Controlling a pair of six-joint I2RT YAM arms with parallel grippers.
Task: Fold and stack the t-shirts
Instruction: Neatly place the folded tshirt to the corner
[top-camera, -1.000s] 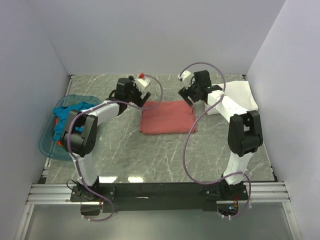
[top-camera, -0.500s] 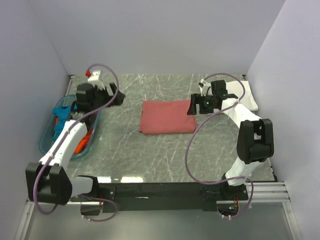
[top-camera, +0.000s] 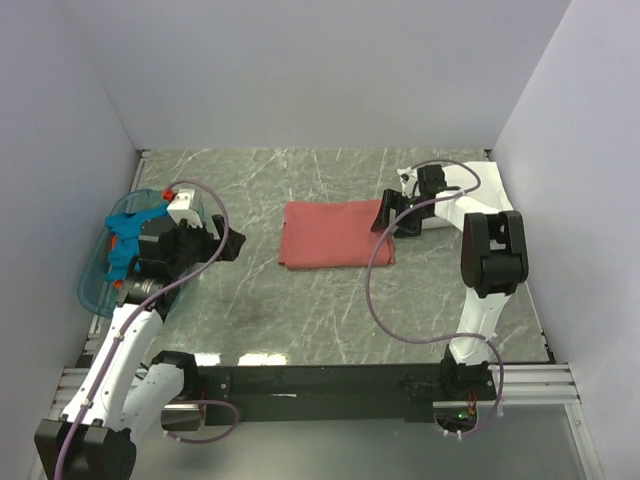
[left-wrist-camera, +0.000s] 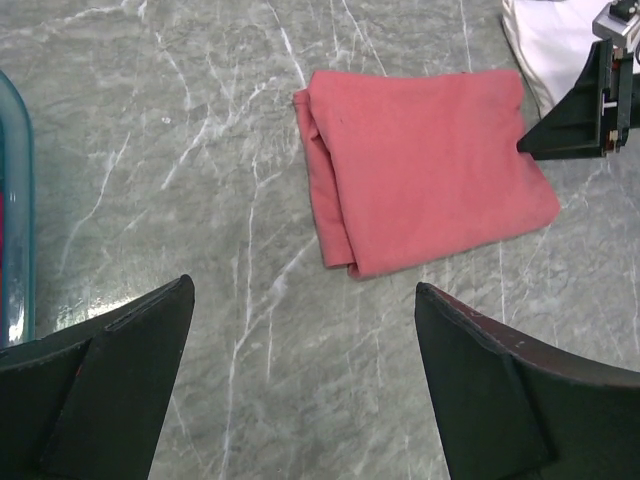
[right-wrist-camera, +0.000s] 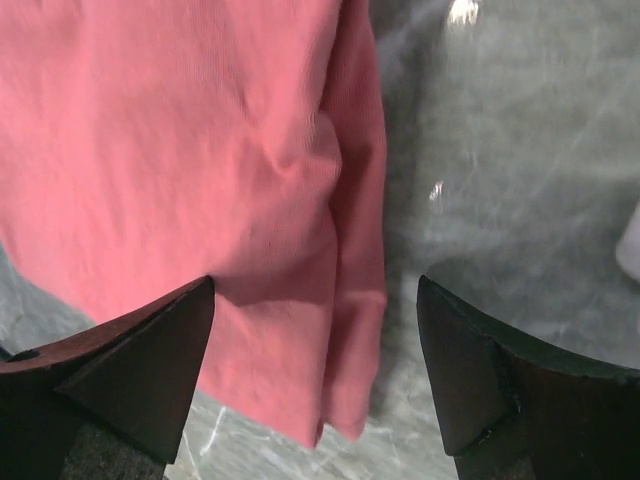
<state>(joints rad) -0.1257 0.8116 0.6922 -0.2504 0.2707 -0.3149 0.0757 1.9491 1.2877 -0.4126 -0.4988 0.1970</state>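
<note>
A dusty-red t-shirt (top-camera: 335, 233) lies folded into a rectangle at mid-table, also plain in the left wrist view (left-wrist-camera: 430, 190). My right gripper (top-camera: 388, 218) hovers low and open over its right edge, and the shirt's doubled edge (right-wrist-camera: 350, 250) lies between the jaws (right-wrist-camera: 315, 282). A white t-shirt (top-camera: 492, 182) lies at the back right, behind that arm. A teal-blue t-shirt (top-camera: 128, 228) is heaped in the basket, with a scrap of orange (top-camera: 121, 285) beneath it. My left gripper (top-camera: 215, 245) is open over bare table (left-wrist-camera: 302, 285), between the basket and the red shirt.
The translucent blue plastic basket (top-camera: 95, 290) stands at the left edge of the table; its rim shows in the left wrist view (left-wrist-camera: 12, 200). White walls close in the left, back and right. The right gripper's black body (left-wrist-camera: 590, 105) sits at the red shirt's far corner.
The left arm swung away from the red shirt to the basket side, then drew up and toward the front. The right gripper dropped to the red shirt's right edge.
</note>
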